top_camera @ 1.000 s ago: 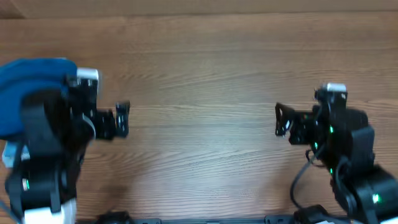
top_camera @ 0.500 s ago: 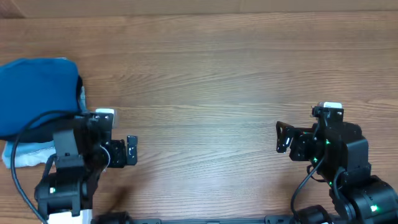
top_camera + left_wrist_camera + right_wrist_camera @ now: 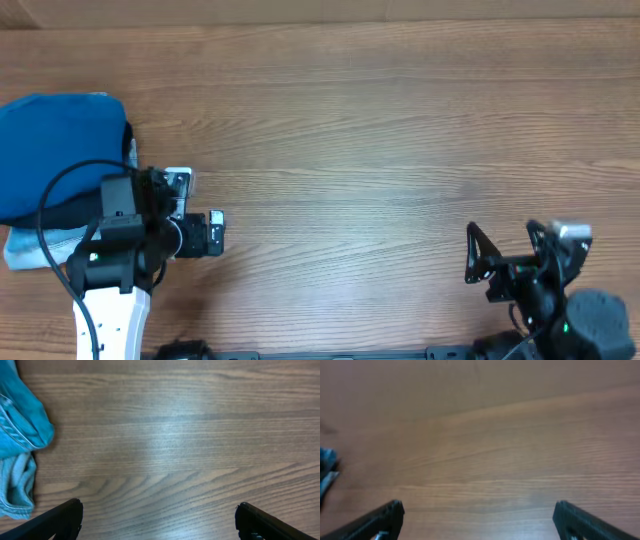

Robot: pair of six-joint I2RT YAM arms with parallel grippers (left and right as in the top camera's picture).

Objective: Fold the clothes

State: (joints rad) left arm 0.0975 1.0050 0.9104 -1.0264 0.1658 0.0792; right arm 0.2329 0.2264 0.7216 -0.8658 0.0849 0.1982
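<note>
The teal-blue garment [image 3: 60,150] lies folded at the table's far left edge, on top of a pile. My left gripper [image 3: 217,234] is open and empty, to the right of and nearer than the garment, not touching it. In the left wrist view its fingers [image 3: 160,510] frame bare wood. My right gripper [image 3: 472,258] is open and empty near the front right. Its wrist view [image 3: 477,510] shows only bare table between the fingers. The pile shows as a small dark-blue patch [image 3: 326,475] at the left edge of the right wrist view.
Under the teal garment lie a black folded garment [image 3: 45,212] and light blue denim [image 3: 35,250]. Denim with stitched seams fills the left edge of the left wrist view [image 3: 20,435]. The wooden table [image 3: 340,130] stretches between the arms.
My left arm has come down beside the teal garment and a little toward the front. My right arm has pulled back toward the front right edge. Both grippers stay open.
</note>
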